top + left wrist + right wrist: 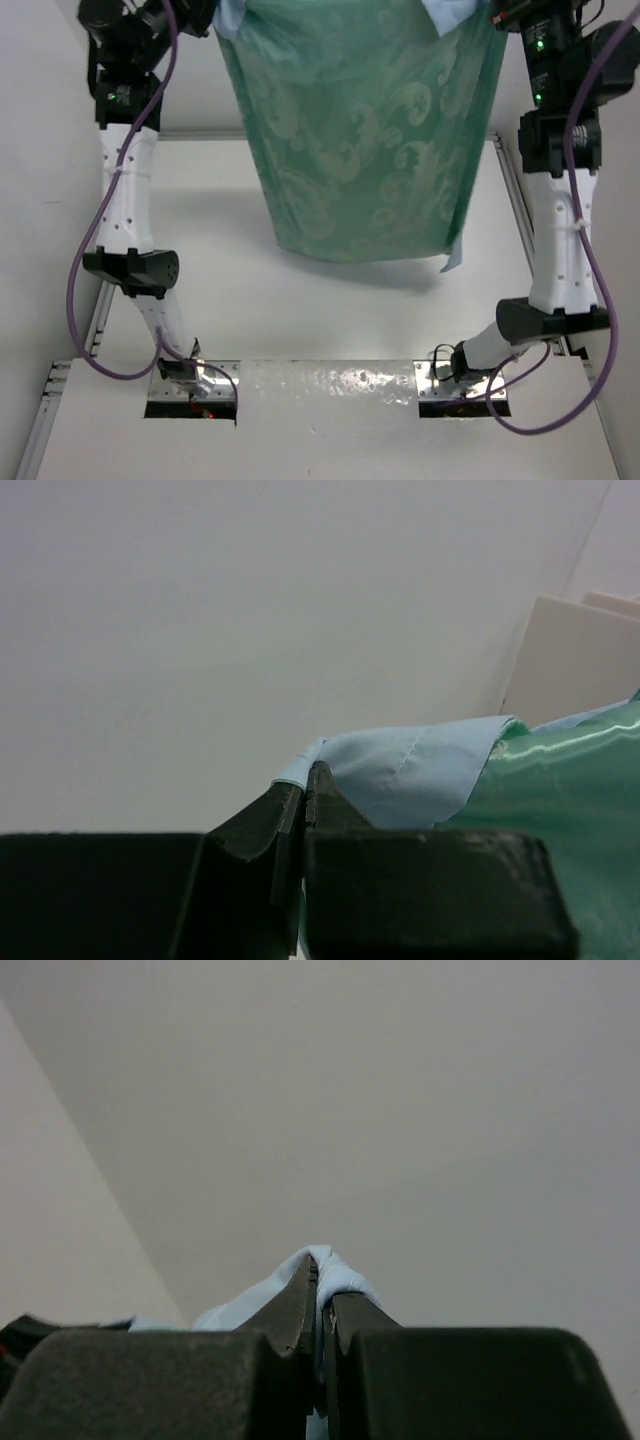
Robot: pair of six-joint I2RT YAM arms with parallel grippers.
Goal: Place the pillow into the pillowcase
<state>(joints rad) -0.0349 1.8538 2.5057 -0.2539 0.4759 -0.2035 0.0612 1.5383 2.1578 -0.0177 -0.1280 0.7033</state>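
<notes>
the pillowcase (360, 130) hung in the air above the white tabletop (330, 310), stretched like a curtain between the two raised arms, its lower hem clear of the surface and casting a soft shadow beneath. its shiny sea-green side with the pale floral swirls faced the overhead camera, while the light blue side showed folded over along the top edge and peeked out at the lower right corner. the left tool (308, 772) was pressed together on the upper left corner of the sack; in the left wrist view a fold of light blue cloth was pinched between its dark fingers, and the green satin fell away to the right of them. the right tool (318, 1262) was likewise clamped on the upper right corner, with a small bunch of light blue cloth squeezed up between its fingertips. whether anything sat inside the sack could not be told from these views. the left arm (125, 200) and the right arm (565, 230) rose from their bases at the near edge, each with a purple cable (85, 270) looping down beside it.
</notes>
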